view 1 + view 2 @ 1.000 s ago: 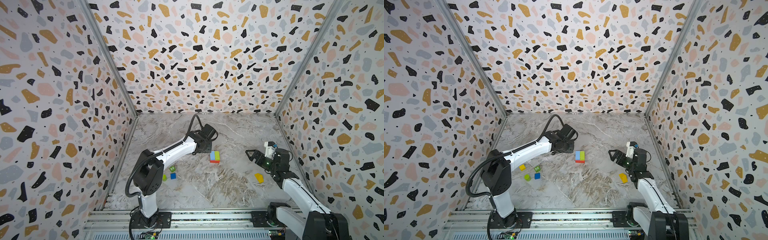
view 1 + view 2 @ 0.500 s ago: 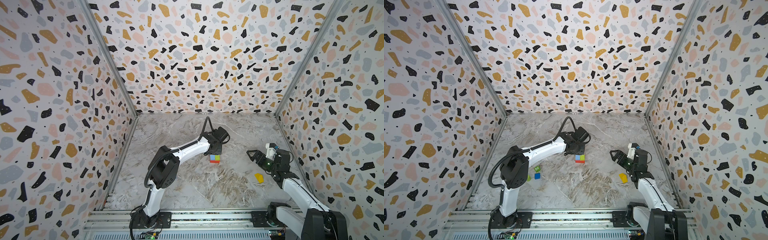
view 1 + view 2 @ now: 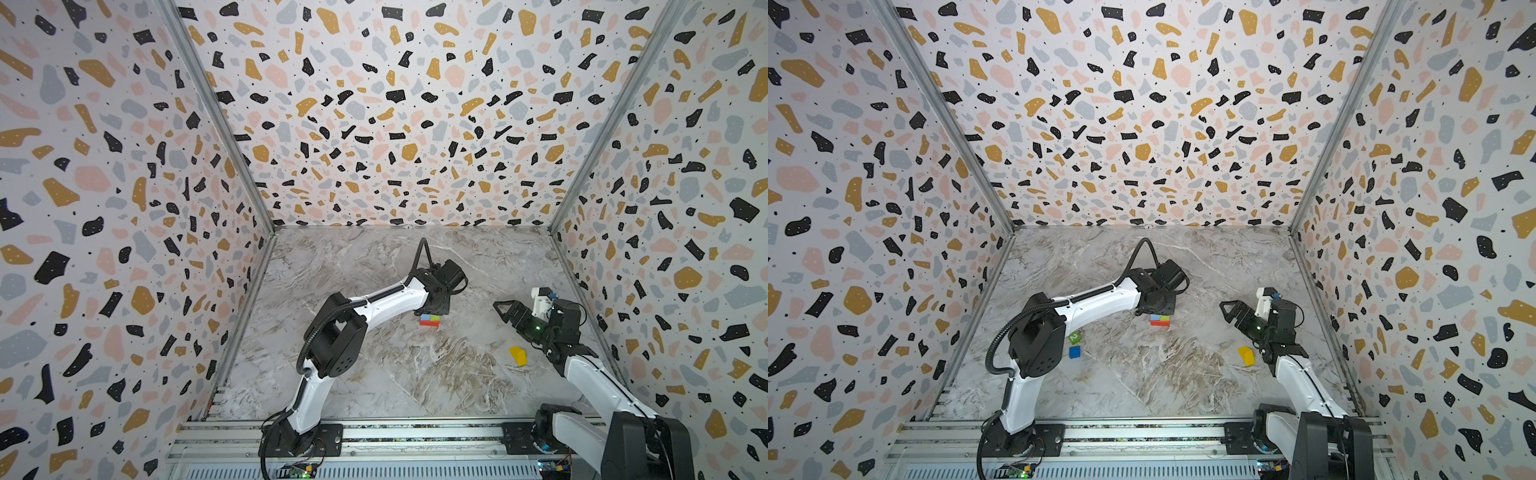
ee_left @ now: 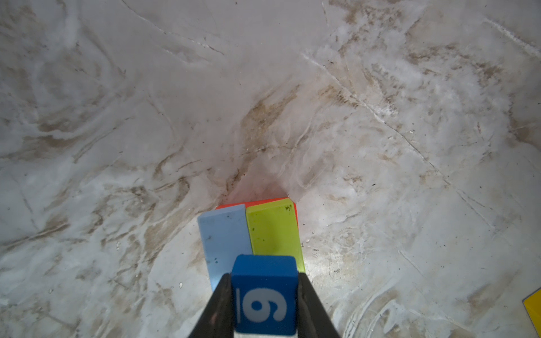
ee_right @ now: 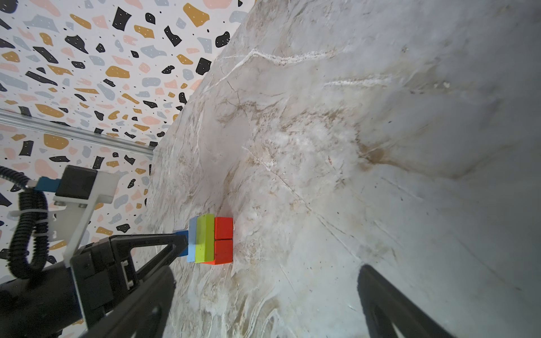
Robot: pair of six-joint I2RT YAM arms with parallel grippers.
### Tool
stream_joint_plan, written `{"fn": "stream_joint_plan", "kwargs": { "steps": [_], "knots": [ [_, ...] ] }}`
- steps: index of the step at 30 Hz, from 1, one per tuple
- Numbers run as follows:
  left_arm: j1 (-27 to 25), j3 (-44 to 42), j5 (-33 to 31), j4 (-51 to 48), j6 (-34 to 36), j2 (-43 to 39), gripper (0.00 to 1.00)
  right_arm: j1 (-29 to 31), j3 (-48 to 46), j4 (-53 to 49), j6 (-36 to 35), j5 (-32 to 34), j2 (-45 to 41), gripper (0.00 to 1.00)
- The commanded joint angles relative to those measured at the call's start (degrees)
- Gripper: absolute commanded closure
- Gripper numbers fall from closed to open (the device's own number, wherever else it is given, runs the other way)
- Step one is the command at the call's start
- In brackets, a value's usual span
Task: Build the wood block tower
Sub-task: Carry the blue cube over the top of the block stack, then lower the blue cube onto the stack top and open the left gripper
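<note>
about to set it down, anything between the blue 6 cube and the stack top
Nothing visible. The cube in the left gripper is right at the light blue bar and lime bar, whose tops are otherwise bare; the right gripper is well aside.

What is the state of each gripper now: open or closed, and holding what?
Left gripper: closed, holding the blue numbered cube.
Right gripper: open, holding nothing.

blue cube (image 4: 265,292), lime bar (image 4: 273,231), red slabs (image 5: 224,228), yellow wedge (image 3: 517,356)
</note>
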Motion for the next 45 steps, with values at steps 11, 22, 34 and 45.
{"fn": "stream_joint_plan", "kwargs": {
  "steps": [11,22,34,45],
  "knots": [
    [-0.2,-1.1,-2.3,-0.7,-1.0,0.2,0.70,-0.4,-0.4,1.1,0.4,-1.5,0.2,0.01],
    [-0.3,-0.7,-2.1,-0.7,-1.1,1.0,0.69,-0.5,-0.7,1.8,0.4,-2.2,0.6,0.01],
    [-0.2,-0.2,-2.1,-1.0,-0.9,1.9,0.66,-0.5,-0.8,1.9,0.1,-2.7,0.2,0.01],
    [0.4,-0.1,-2.0,-1.4,-0.7,2.0,0.54,-0.6,-0.7,1.5,-0.7,-2.7,-0.5,0.01]
  ]
}}
